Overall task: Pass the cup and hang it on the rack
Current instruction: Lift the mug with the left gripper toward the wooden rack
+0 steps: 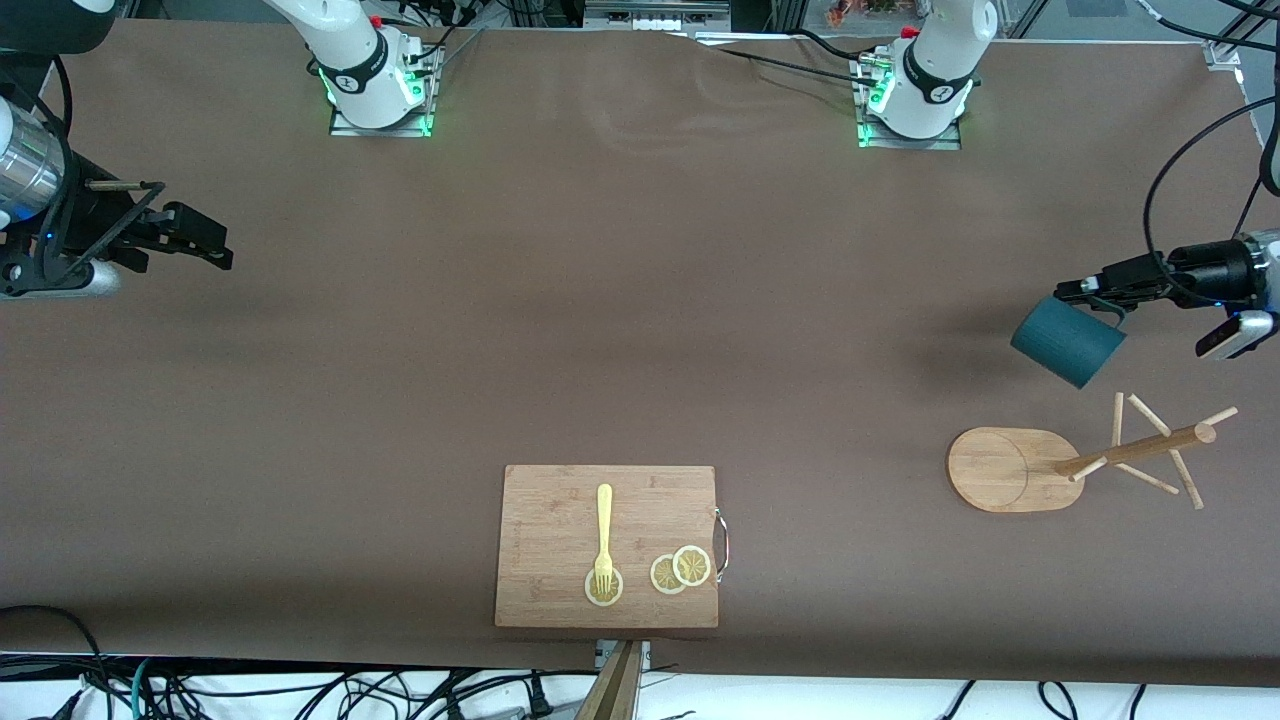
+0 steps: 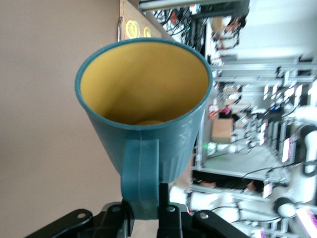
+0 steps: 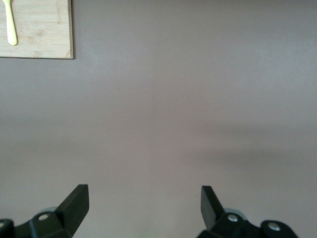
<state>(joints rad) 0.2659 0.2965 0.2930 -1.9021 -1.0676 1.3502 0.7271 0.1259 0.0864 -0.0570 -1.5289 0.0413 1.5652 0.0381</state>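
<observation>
broadly, the brown table (image 1: 640,330) carries a cutting board (image 1: 560,520) near the front camera, with a yellow fork (image 1: 603,535) and lemon slices (image 1: 681,570) on it. toward the left arm's end stands the rack (image 1: 1010,470), pegs splayed off its post. over the table just above it the left gripper (image 1: 1098,300) grasps the cup (image 1: 1068,342) by its handle, fingers (image 2: 163,198) clenched on the strap, so the loop probably stays free for a peg. the mug hangs tilted, mouth toward the wrist camera. the right gripper (image 1: 200,240) waits at its own end of the table, fingers (image 3: 77,203) released and holding nothing.
</observation>
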